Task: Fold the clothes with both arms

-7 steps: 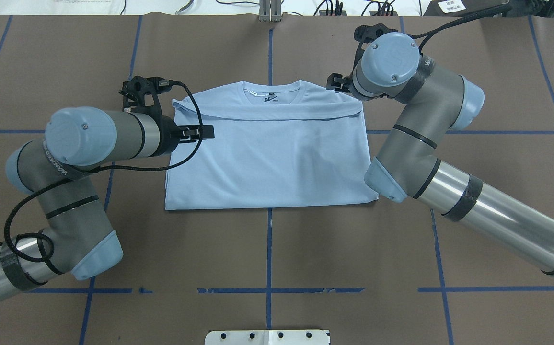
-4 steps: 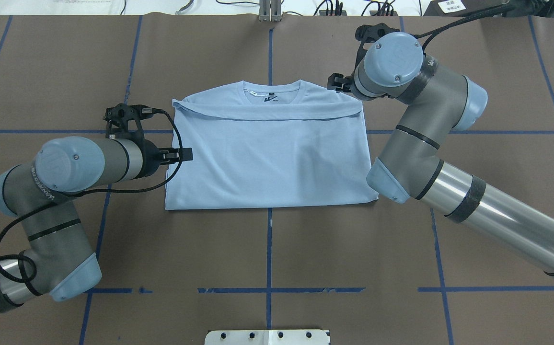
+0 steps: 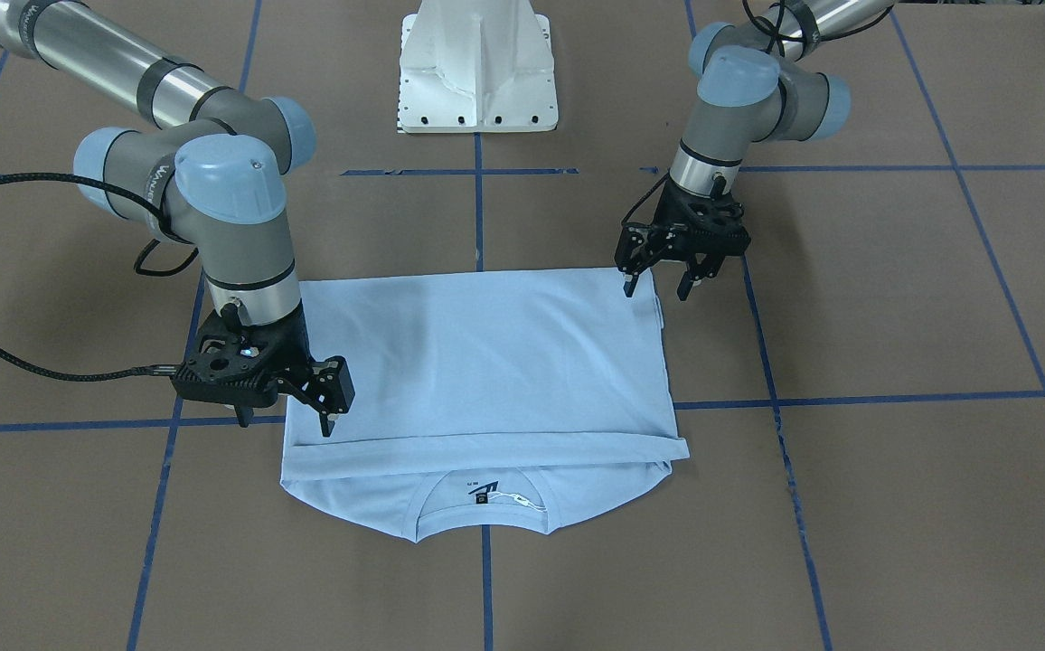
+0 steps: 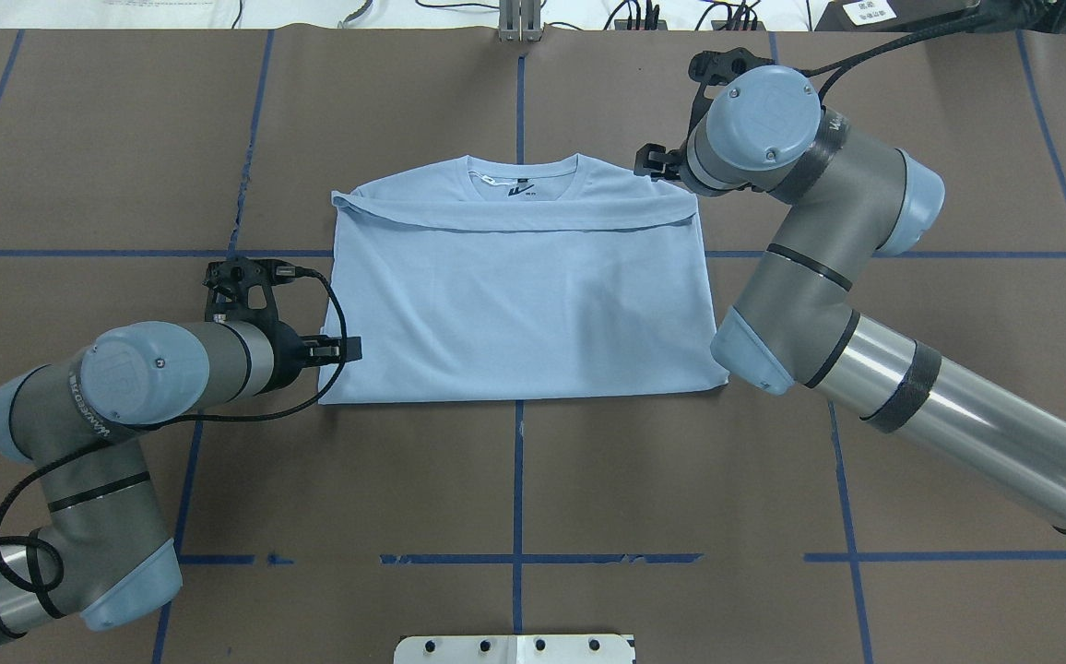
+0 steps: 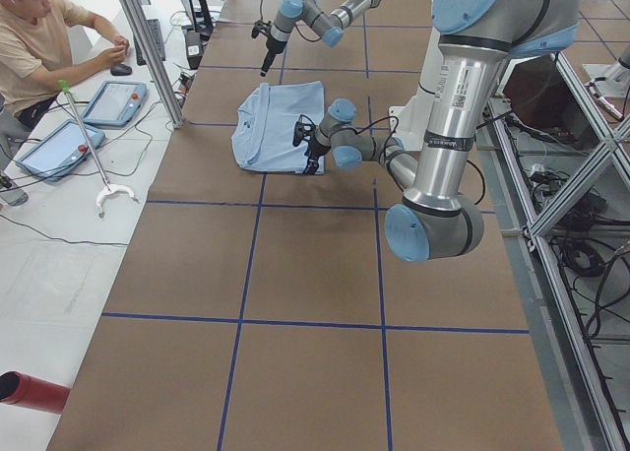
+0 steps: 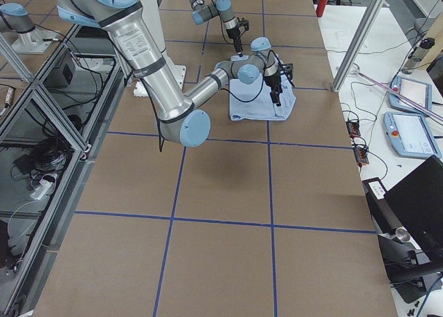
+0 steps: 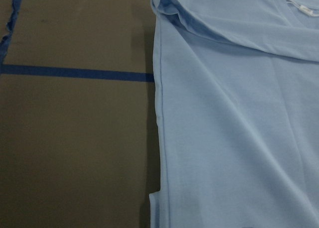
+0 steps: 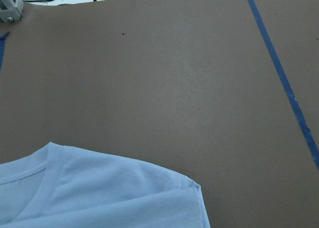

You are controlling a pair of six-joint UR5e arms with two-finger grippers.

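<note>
The folded T-shirt [image 4: 519, 304] is laid on the desk [image 4: 515, 480]. The left end effector [image 3: 656, 294] and right end effector [image 3: 286, 423] are held released at its edges.

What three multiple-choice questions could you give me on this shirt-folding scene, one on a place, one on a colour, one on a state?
1. The left hand is: A) at the T-shirt's near-left corner; B) over the robot's base; C) high above the shirt's middle.
2. The tape lines on the table are: A) red; B) blue; C) yellow.
3. The T-shirt is: A) spread out unfolded; B) crumpled in a heap; C) folded, its upper layer ending just short of the collar.

Answers: 1 A, it hangs open at that corner. 2 B, a blue grid on brown. 3 C, a fold edge runs across just below the collar.
</note>
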